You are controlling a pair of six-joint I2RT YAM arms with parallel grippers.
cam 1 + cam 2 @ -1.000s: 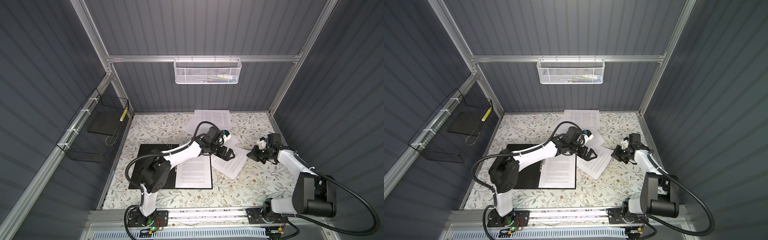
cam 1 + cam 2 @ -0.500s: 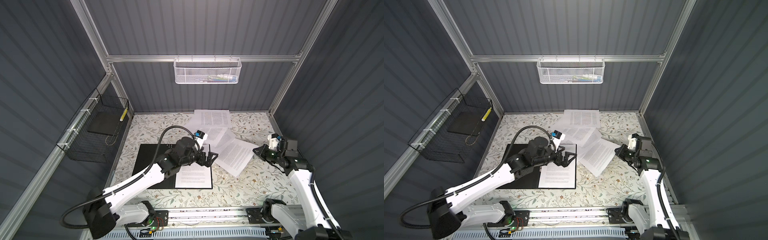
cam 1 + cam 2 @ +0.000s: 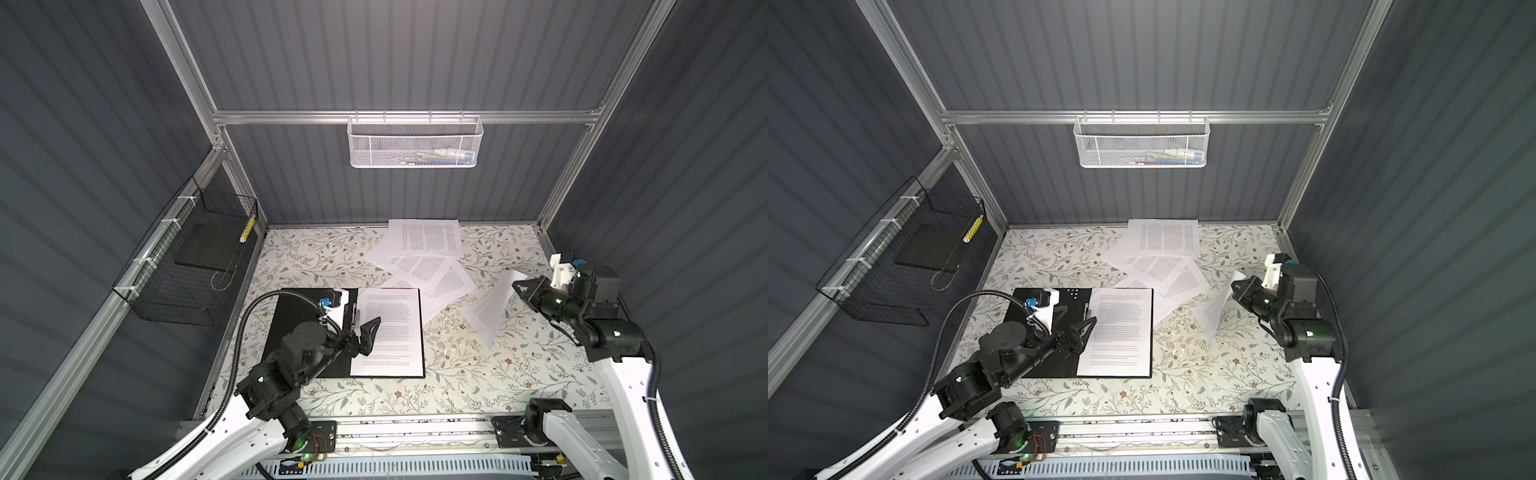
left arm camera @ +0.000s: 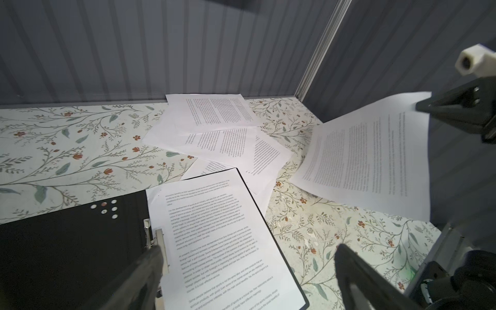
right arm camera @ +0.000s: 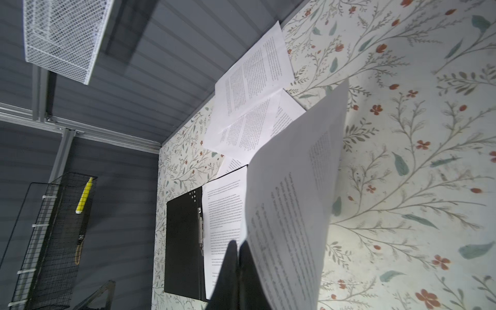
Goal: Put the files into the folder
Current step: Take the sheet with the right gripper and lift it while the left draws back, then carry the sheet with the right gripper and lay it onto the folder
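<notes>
The folder (image 3: 297, 320) lies open on the table, black inside, with one printed sheet (image 3: 390, 332) on its right half. My left gripper (image 3: 374, 336) hovers open over the folder's clip and that sheet (image 4: 214, 228), holding nothing. Right of the folder, my right gripper (image 3: 517, 284) is shut on the edge of another of the files (image 3: 492, 309). This sheet hangs tilted above the table (image 5: 295, 201). Several more files (image 3: 424, 241) lie overlapping near the back wall.
A white mesh basket (image 3: 415, 143) hangs on the back wall. A black wire basket (image 3: 195, 257) on the left wall holds a dark slab (image 3: 208, 249) and a yellow marker (image 3: 248, 228). Floral table (image 3: 478, 374) lies bare in front of the held sheet.
My left arm has drawn back from the loose sheets to above the folder, still open. My right gripper has lifted its sheet off the table.
</notes>
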